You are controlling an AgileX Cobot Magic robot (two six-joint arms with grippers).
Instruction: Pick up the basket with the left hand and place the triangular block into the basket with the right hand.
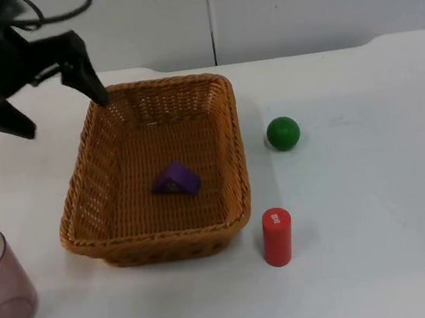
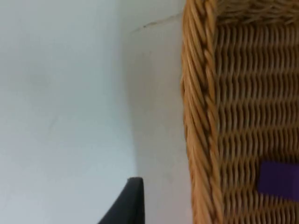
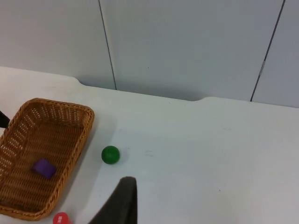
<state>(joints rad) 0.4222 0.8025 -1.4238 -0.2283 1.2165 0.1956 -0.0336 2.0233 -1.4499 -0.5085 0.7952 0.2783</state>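
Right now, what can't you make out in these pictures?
- Left gripper, top view: fingers spread at the basket far corner; contact with the rim is unclear.
- Right gripper, right wrist view: one fingertip at the edge, so open or shut is unknown.
- Cup, top view: cut off by the edge.
- Red cylinder: label too small to read.
- Purple block, left wrist view: cut off.
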